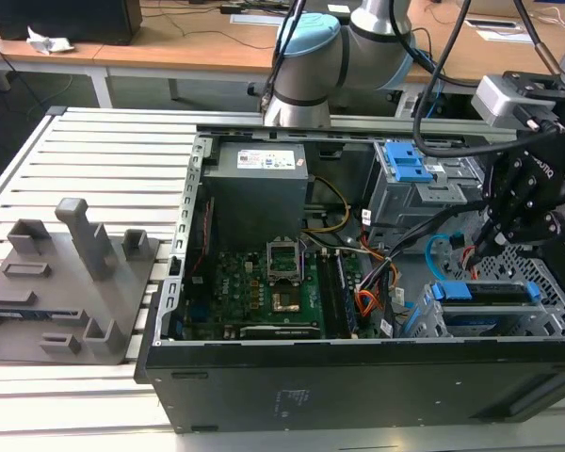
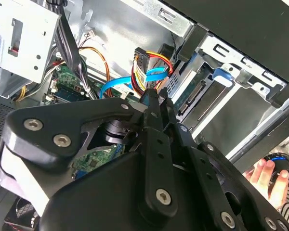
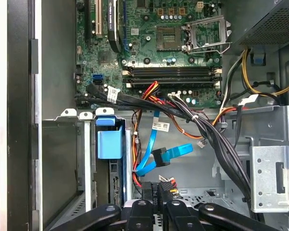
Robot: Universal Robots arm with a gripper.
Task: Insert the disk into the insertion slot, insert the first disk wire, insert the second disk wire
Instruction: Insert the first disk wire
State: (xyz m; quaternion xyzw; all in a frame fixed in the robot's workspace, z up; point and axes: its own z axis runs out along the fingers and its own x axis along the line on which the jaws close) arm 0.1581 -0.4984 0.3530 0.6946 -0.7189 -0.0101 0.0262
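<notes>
Taking the open case (image 1: 264,395) as a dial in the exterior view:

- The disk (image 1: 485,292) is at 4 o'clock by the nearest wall. It is seated in the insertion slot (image 1: 494,326), with its blue carrier toward the case middle.
- The gripper (image 3: 155,187) is just behind, at 3 o'clock, nose-down over the cable gap. The fingers are nearly closed, with a wire pinched between them.
- The second disk wire (image 3: 151,144) loops just past the tips, its dark plug hanging free.
- The first disk wire (image 3: 134,166) runs alongside that loop (plug end hard to place).
- The motherboard (image 1: 264,287) is around 8 o'clock.
- The grey power supply (image 1: 261,184) is at 10, against the far wall.
- The arm's elbow (image 1: 306,56) is beyond that.
</notes>
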